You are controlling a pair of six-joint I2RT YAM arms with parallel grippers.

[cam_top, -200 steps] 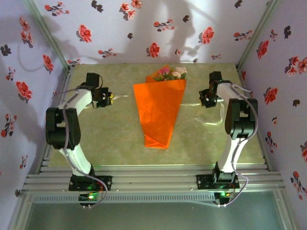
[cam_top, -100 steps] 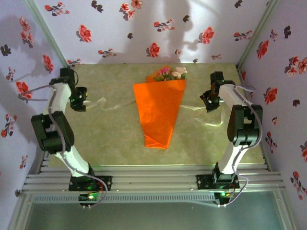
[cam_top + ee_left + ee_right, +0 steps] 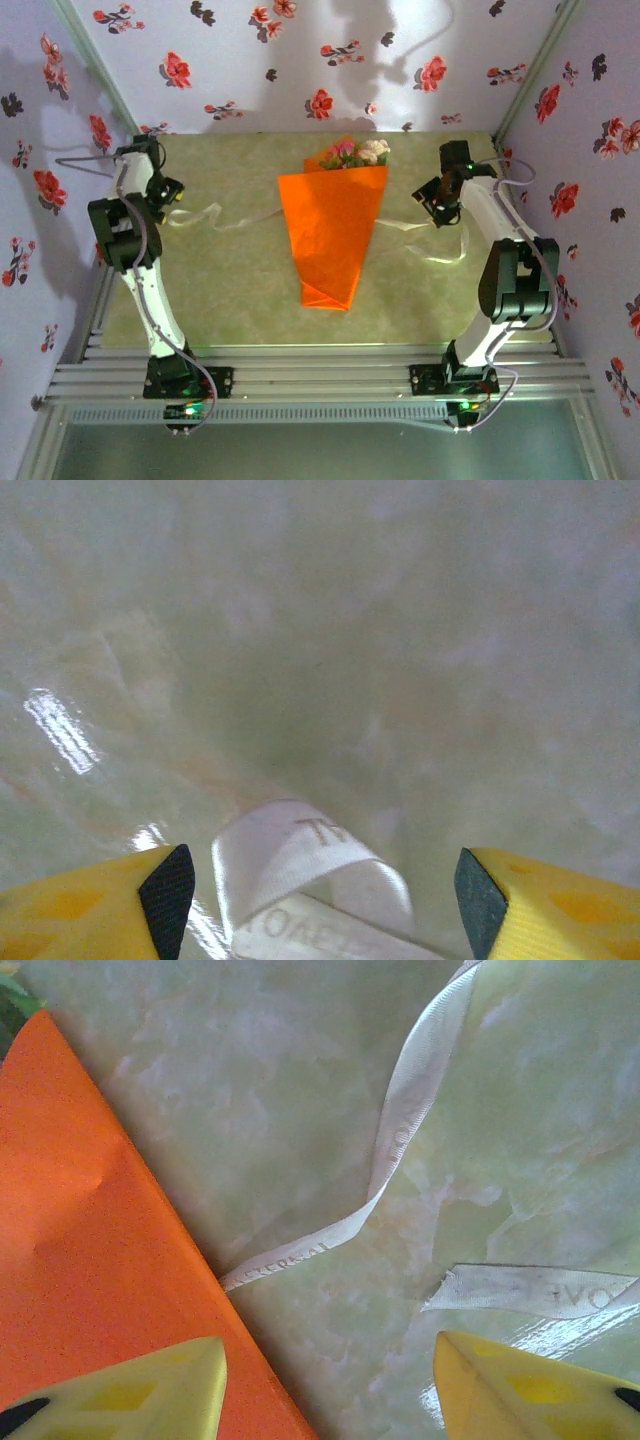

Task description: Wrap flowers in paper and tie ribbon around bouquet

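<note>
Top external, bouquet (image 3: 332, 230): looked light, crushable.
Ribbon (image 3: 398, 1135): lay limp; pinch ends beside bouquet.
Left gripper (image 3: 322, 890), right gripper (image 3: 325, 1400): fingers spread.

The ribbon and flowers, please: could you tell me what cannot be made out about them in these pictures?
- Right wrist: ribbon runs off the top and right edges.
- Top external: its middle is hidden by the paper; stems of the flowers are hidden inside it.
- Left wrist: ribbon loop cut by the bottom edge, lettering blurred.
</note>
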